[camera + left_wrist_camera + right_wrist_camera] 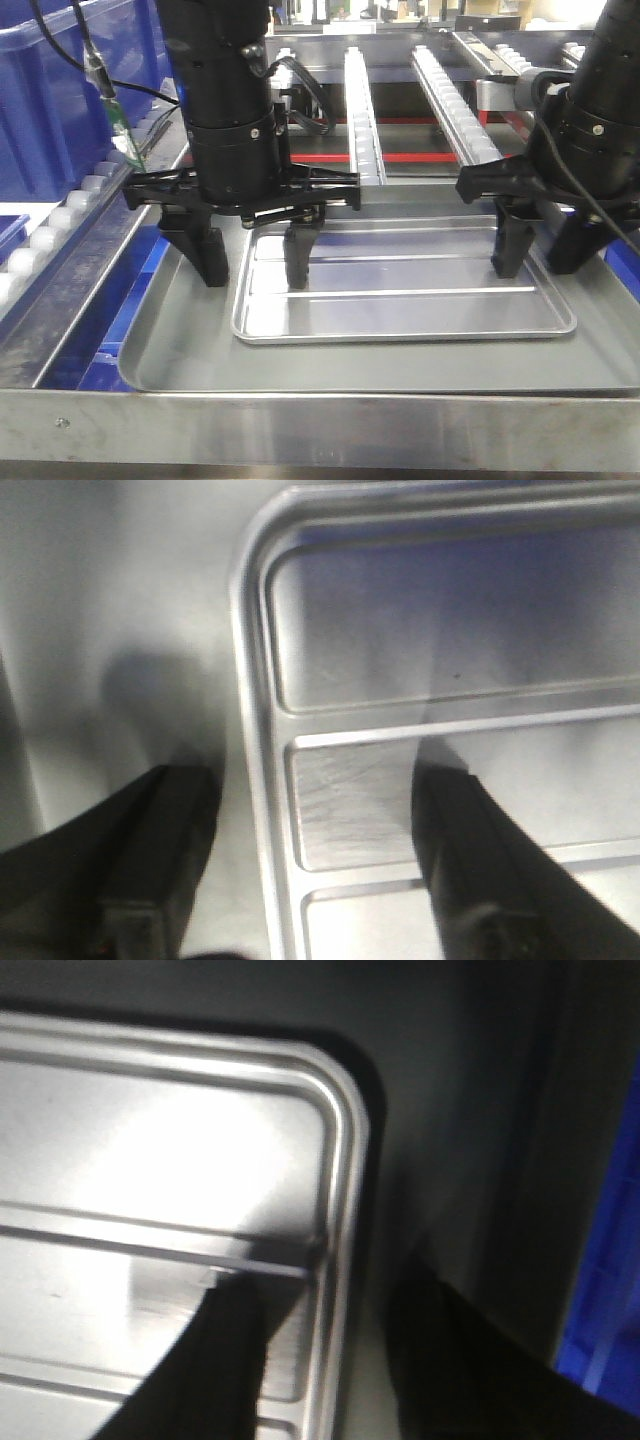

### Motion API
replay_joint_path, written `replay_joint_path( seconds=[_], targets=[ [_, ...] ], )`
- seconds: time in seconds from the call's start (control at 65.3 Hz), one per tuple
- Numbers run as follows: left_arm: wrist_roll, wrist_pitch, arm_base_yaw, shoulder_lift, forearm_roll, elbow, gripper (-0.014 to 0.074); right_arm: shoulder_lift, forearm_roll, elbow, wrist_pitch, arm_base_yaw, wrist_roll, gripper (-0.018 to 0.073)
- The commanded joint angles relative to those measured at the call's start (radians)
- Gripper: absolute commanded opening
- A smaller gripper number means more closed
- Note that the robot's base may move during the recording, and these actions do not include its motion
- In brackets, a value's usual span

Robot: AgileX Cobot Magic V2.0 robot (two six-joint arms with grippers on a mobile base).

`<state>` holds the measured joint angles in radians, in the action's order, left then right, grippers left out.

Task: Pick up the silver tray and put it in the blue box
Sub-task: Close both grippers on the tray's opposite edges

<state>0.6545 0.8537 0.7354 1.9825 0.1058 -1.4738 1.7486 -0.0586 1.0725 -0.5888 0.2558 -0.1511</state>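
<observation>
Silver tray (400, 310) lies flat inside bigger dull grey tray (180, 350), front-centre; blue box (50, 100) sits well apart at far left. L gripper (253, 268) spread wide, straddling tray's left rim, one finger inside, other out on grey tray; R gripper (540, 258) likewise wide astride right rim; neither clamps it.

Blue box (60, 90): cropped by the front view's top and left edges. Silver tray (400, 300): far left corner masked by the left gripper (255, 278). Right wrist view blurred; fingers (220, 1360) smeared, cropped at the lower edge; rim contact indeterminable.
</observation>
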Motion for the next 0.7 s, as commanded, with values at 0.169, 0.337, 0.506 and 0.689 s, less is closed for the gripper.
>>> replay_joint_path(
  seconds=[0.169,0.337,0.506,0.689],
  targets=[
    [0.013,-0.025,-0.003,-0.026,0.01,-0.017,0.0009,-0.018,0.005,0.014,0.012,-0.007,0.007,0.0103],
    [0.013,-0.025,-0.003,-0.026,0.024,-0.017,-0.0095,-0.018,0.007,0.014,0.004,-0.007,0.008,0.0057],
    [0.013,0.005,-0.003,-0.052,0.046,-0.021,-0.0097,-0.055,0.007,0.015,-0.043,-0.007,0.008,0.0057],
    [0.013,0.073,-0.003,-0.135,0.074,-0.05,-0.0097,-0.165,0.007,0.015,-0.112,-0.006,-0.007,0.0057]
  ],
)
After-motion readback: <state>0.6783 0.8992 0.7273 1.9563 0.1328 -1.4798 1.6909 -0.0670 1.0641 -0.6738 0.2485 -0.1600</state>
